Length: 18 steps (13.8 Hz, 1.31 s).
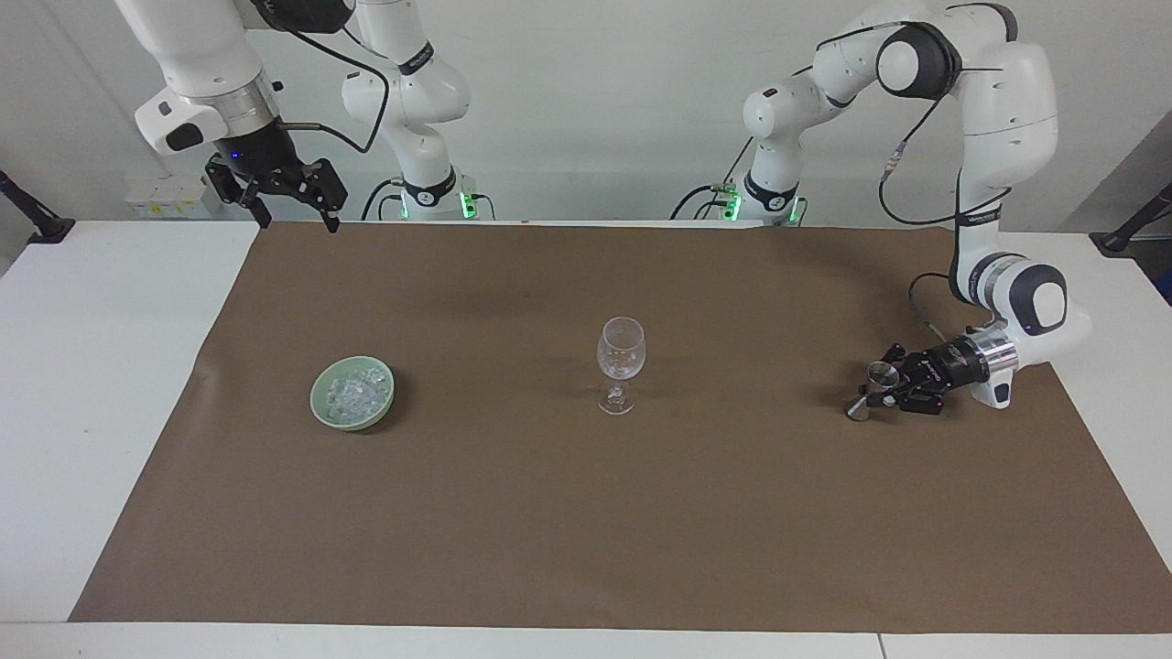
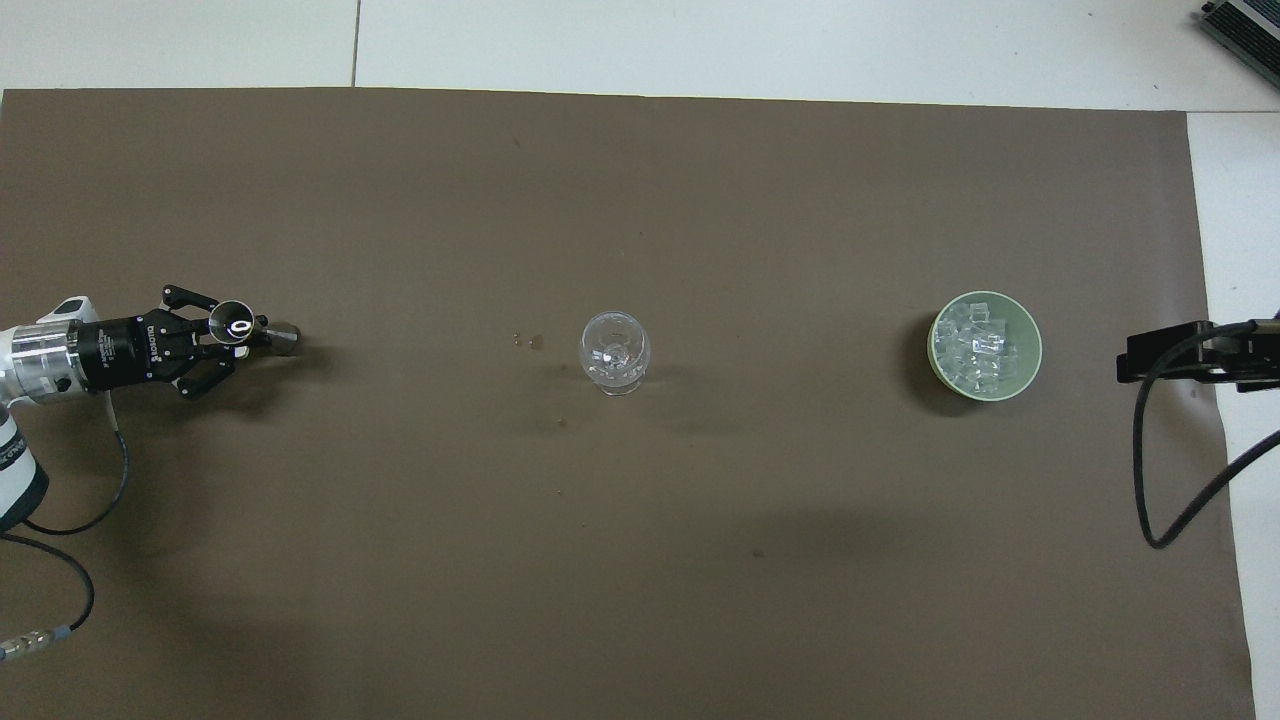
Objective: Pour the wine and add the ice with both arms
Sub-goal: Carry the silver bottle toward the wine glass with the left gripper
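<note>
Left tool (image 1: 877, 392) low over the worktop's (image 1: 92, 384) left-arm end, clamped on a small metal jigger (image 1: 872, 388), tipped, just starting to lift. Right tool (image 1: 291, 203) waits high, jaws wide, empty. Ice (image 1: 355, 391) heaped in green bowl (image 1: 322, 408) beside the wine glass (image 1: 620, 352), within the right arm's reach.

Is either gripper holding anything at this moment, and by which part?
The left gripper is shut on a small metal measuring cup, gripping its narrow middle. The right gripper is open and holds nothing.
</note>
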Tool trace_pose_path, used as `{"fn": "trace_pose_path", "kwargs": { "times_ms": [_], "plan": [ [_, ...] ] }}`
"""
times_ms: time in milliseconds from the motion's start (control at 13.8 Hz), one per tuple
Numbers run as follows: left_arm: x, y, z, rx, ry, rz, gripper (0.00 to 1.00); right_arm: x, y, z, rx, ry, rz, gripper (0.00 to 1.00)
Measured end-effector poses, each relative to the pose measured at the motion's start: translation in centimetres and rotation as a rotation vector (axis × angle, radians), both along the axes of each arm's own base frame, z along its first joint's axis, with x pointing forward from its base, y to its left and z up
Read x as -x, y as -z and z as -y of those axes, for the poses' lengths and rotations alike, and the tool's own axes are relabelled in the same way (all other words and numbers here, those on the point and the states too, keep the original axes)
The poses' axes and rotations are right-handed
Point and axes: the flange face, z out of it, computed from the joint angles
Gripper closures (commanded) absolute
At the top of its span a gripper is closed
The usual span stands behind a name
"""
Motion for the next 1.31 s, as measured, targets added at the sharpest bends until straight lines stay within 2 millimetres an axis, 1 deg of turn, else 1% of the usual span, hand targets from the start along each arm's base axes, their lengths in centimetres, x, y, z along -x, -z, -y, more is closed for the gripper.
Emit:
{"fn": "trace_pose_path", "kwargs": {
  "times_ms": [363, 800, 1090, 1309],
  "plan": [
    [-1.5, -1.3, 2.9, 0.014, 0.040, 0.032, 1.00, 0.0, 0.0, 0.0, 0.000, 0.000, 0.000, 0.00],
    [-3.2, -2.4, 7.5, 0.002, 0.033, 0.061, 1.00, 0.0, 0.0, 0.0, 0.000, 0.000, 0.000, 0.00],
    [-4.4, -3.9, 11.6, -0.003, 0.006, 0.071, 1.00, 0.0, 0.0, 0.0, 0.000, 0.000, 0.000, 0.00],
    [-4.2, -4.4, 15.4, 0.007, -0.032, 0.062, 1.00, 0.0, 0.0, 0.0, 0.000, 0.000, 0.000, 0.00]
  ]
}}
